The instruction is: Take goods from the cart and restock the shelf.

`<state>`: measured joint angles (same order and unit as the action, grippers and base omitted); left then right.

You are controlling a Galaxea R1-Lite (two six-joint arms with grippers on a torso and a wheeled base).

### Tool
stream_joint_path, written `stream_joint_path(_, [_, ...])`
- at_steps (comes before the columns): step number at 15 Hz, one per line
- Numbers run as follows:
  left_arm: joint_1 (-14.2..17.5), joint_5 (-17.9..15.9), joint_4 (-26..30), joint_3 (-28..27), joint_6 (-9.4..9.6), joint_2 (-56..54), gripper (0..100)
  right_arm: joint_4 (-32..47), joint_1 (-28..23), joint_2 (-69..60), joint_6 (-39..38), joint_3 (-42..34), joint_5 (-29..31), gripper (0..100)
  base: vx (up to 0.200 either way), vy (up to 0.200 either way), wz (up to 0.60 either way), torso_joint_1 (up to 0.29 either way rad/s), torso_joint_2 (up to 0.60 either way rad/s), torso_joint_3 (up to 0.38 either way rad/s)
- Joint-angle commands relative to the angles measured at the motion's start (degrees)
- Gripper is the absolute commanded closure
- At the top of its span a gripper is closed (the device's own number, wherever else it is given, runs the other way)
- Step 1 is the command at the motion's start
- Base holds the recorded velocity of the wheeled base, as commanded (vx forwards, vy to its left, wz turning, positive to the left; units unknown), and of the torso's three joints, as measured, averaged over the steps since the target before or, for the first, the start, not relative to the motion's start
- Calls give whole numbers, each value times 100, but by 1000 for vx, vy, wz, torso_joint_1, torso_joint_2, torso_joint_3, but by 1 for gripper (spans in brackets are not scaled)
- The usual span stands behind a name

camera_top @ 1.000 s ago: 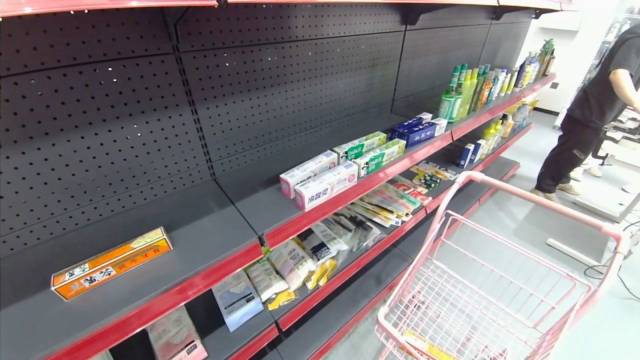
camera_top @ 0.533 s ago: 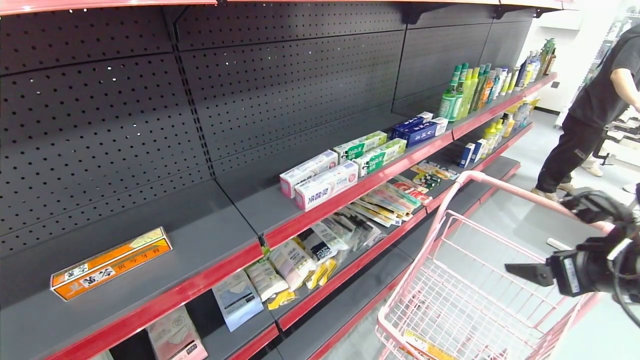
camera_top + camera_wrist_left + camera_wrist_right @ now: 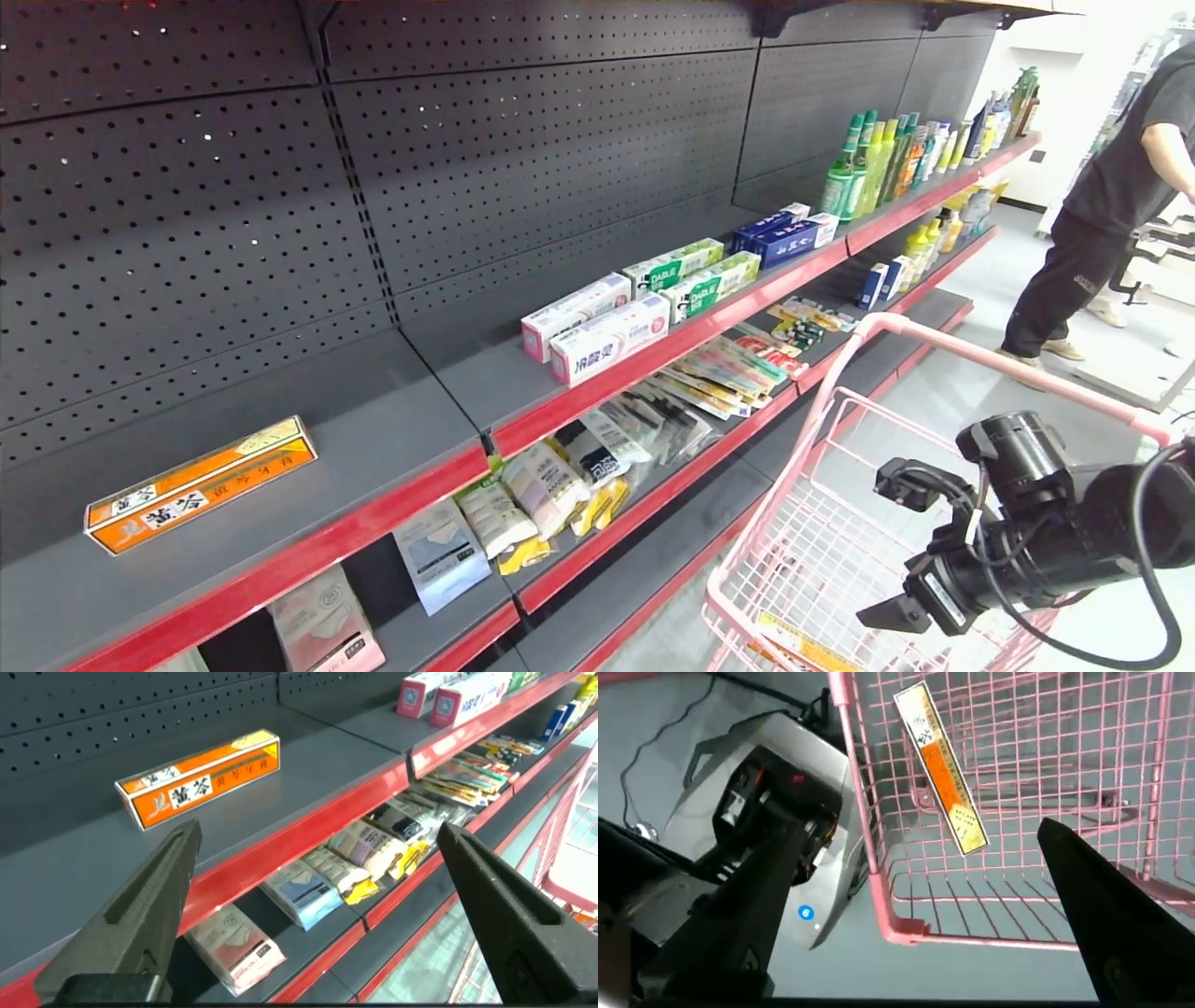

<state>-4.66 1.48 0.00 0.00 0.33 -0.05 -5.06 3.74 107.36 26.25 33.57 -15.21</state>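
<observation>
Over pink cart point(image 3: 943, 345): right gripper point(image 3: 922, 831), fingers spread wide; best lowered straight onto orange box point(image 3: 941, 770), closing across its narrow sides.

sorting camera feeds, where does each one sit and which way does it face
Head view: on the robot's head, facing forward and down at the shelf and pink cart; the open right gripper shows.
Left wrist view: on the left wrist, facing the orange box on the shelf, framed by the open left gripper.
Right wrist view: on the right wrist, facing down into the cart past its own gripper.
Shared: head and left wrist show the orange box; head and right wrist, the cart.
</observation>
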Motion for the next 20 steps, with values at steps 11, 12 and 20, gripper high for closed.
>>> stream_joint_path(11, [0,2,0,0,2,5,0,-74,-357,663,786,-228,247,0,0,0,0,-155,338,186])
stream_joint_path(12, [0,2,0,0,2,5,0,-92,-401,707,900,-211,273,0,0,0,0,-154,364,198])
stream_joint_path(20, [0,2,0,0,2,5,0,-566,-269,830,1190,-325,300,0,0,0,0,-170,393,217])
